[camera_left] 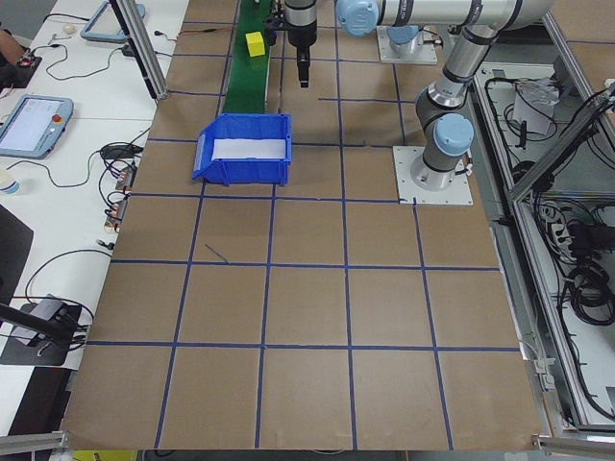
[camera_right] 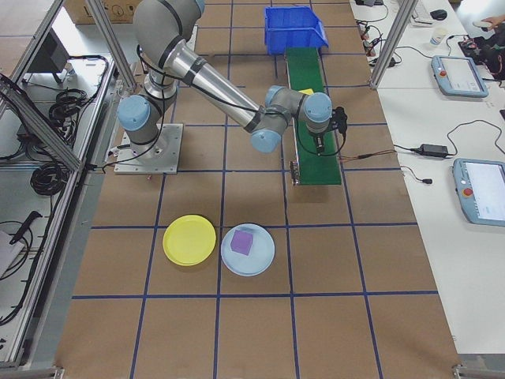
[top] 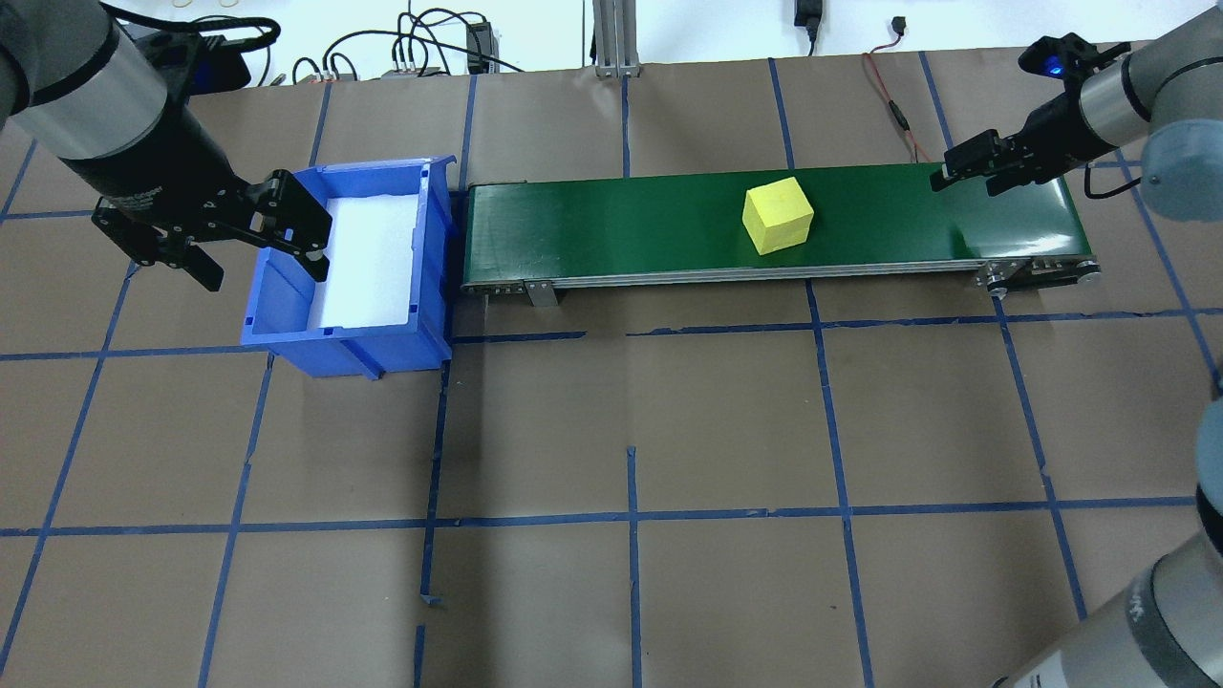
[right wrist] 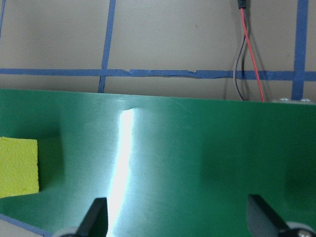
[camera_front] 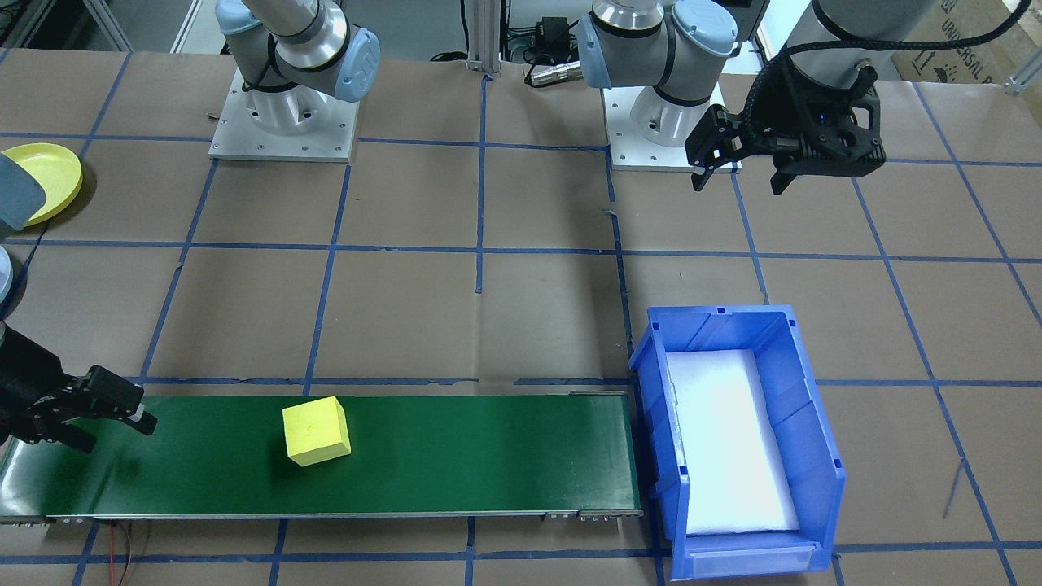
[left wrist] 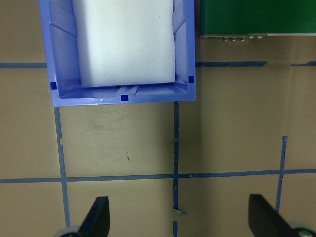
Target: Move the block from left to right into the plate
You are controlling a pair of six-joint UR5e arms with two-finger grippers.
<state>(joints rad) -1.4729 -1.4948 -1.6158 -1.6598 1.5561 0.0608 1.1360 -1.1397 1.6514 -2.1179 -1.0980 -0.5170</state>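
**Yellow block sits alone on the belt, both grippers empty**

A yellow block (top: 778,215) rests on the green conveyor belt (top: 621,225), roughly halfway from the blue bin (top: 349,263) toward the belt's far end. The right gripper (top: 965,164) hangs over that end of the belt, fingers spread and holding nothing, the block well apart from it. The left gripper (top: 253,234) hovers above the table beside the bin, its jaws likewise wide and empty; the bin holds only a white liner (top: 368,253). The yellow plate (camera_right: 189,240) lies on the brown table (top: 621,430) well apart from the belt, just beside a pale blue plate (camera_right: 248,249) that carries a purple block (camera_right: 242,242)
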